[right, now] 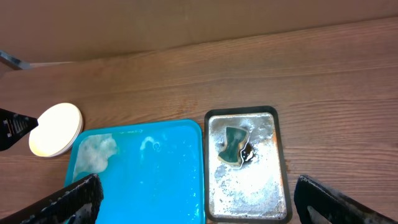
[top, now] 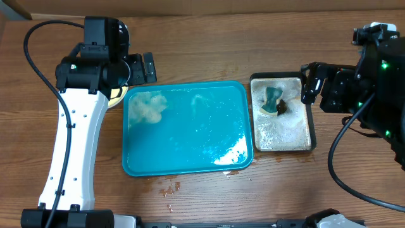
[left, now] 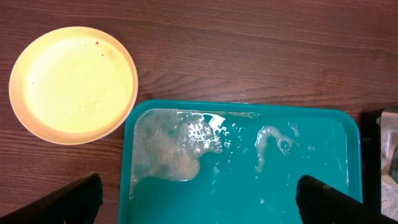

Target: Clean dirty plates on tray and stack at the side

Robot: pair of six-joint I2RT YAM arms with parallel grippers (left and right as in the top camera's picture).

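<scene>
The plates (left: 73,84) are stacked just left of the foam-streaked tray (top: 190,142), the top one marked with dark specks, and both the left gripper (left: 199,200) and right gripper (right: 205,200) are held spread apart, nothing being gripped.

Robot lab bench: cabled left arm (top: 69,145), right arm (top: 373,82) at wood-grain table (top: 209,57); soapy tray (top: 190,136), black sponge tray (top: 286,134).
</scene>
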